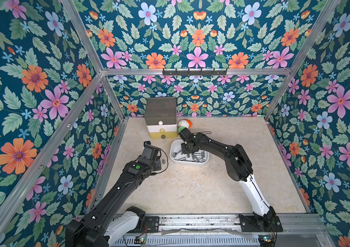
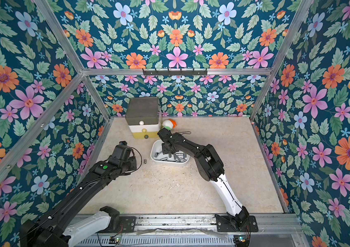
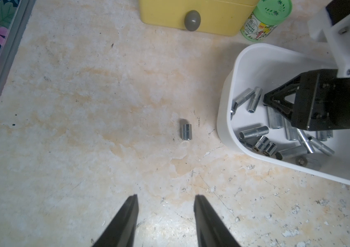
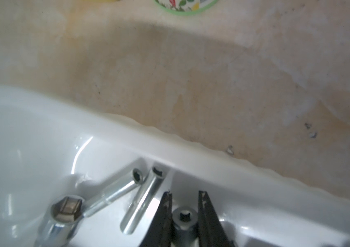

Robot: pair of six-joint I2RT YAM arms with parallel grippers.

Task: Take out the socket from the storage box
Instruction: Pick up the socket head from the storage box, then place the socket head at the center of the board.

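Your right fingers (image 4: 166, 203) reached down into storage box (image 4: 191, 147), pressed against both sides of upright socket (image 4: 184, 217) close to box wall. Pinch from above made sense: socket stood on end. Socket not yet lifted, inside box. Box also held jumble of other sockets (image 3: 253, 132), long and short, mostly lying flat. Your left fingers (image 3: 134, 201) hung partly open, empty, above desk (image 3: 84, 107), probably parked clear. One loose socket (image 3: 186, 132) lay on desk beside box.
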